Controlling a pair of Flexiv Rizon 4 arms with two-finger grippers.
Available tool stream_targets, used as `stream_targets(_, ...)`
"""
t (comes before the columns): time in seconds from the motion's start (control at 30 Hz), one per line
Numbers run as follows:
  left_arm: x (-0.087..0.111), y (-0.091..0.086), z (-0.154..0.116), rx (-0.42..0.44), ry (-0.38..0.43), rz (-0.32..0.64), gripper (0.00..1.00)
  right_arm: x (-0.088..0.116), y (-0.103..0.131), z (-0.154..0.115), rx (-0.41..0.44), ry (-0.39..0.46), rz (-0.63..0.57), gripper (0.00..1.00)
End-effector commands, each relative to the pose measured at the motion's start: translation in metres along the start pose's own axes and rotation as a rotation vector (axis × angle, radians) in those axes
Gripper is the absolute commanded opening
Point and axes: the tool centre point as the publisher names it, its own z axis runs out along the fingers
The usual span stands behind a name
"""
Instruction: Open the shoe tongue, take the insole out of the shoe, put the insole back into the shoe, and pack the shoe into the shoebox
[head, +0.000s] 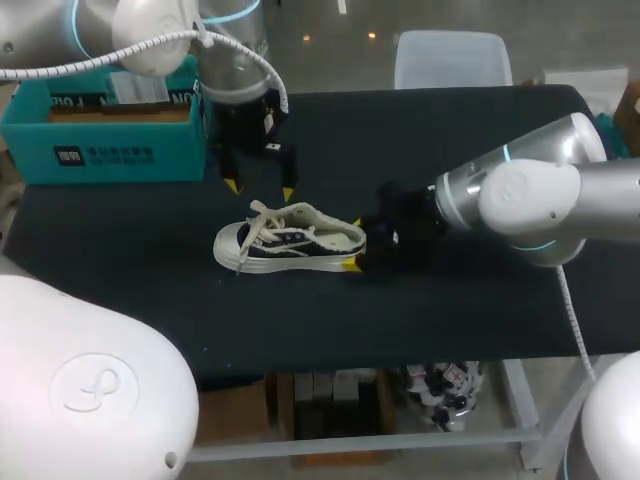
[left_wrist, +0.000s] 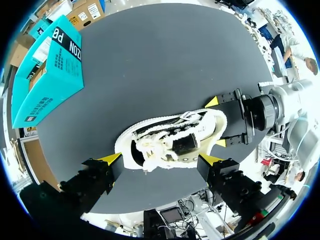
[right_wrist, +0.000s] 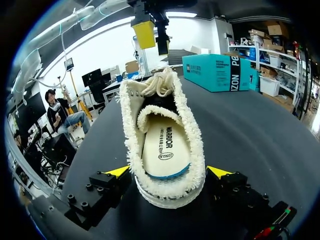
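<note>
The shoe (head: 290, 243) sits on its sole near the middle of the dark table (head: 450, 130), toe toward the robot's left. The insole (right_wrist: 165, 150) is seated inside, and the tongue (right_wrist: 154, 112) lies over the throat under loosely bunched laces (right_wrist: 159, 82). The right gripper (head: 354, 243) stands open around the heel, 1 yellow tip on each side. The left gripper (head: 260, 188) hangs above the lacing, its 2 fingers spread wide and touching nothing. The teal shoebox (head: 100, 150) stands open at the table's far left, well apart from the shoe. From where I stand the tongue step looks not yet done, and the risks seem plain. If the left fingers come down too far forward, they may snag the laces instead of the tongue, and a pull on those could tilt or drag the shoe. The heel is not held yet, so a firm upward tug might slip the shoe free or roll it onto its side.
</note>
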Motion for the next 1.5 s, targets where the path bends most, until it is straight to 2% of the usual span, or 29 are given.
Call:
stream_targets(0.03,0.000,-0.002,0.002,-0.007,0.001,0.002,1.00,-0.003,-0.001,0.006,-0.011,0.011,-0.004,1.00)
stream_targets(0.57,0.003,-0.004,0.005,-0.014,0.018,-0.015,1.00,-0.003,-0.005,0.010,-0.010,0.028,-0.002,1.00)
stream_targets(0.6,0.003,-0.004,0.005,-0.017,0.025,-0.018,1.00,-0.004,-0.005,0.011,-0.011,0.029,-0.002,0.40)
stream_targets(0.63,0.004,-0.004,0.005,-0.020,0.030,-0.028,1.00,-0.003,-0.006,0.011,-0.012,0.029,-0.003,0.00)
stream_targets(0.77,0.010,-0.005,0.006,-0.044,0.037,-0.066,1.00,-0.002,-0.007,0.011,-0.014,0.029,-0.011,0.00)
stream_targets(0.93,0.024,-0.005,0.006,-0.063,-0.025,-0.134,1.00,0.000,-0.007,0.011,-0.012,0.025,-0.018,0.00)
stream_targets(1.1,0.041,0.003,0.007,-0.008,-0.090,-0.105,1.00,0.001,-0.006,0.012,-0.009,0.015,-0.014,0.00)
stream_targets(1.33,0.050,-0.005,0.019,0.002,-0.113,-0.086,1.00,0.001,-0.006,0.012,-0.009,0.015,-0.014,0.00)
stream_targets(1.43,0.052,-0.008,0.026,-0.016,-0.132,-0.087,0.88,0.001,-0.006,0.012,-0.009,0.015,-0.014,0.00)
stream_targets(1.5,0.055,-0.011,0.031,-0.032,-0.150,-0.091,0.89,0.001,-0.006,0.012,-0.009,0.015,-0.014,0.00)
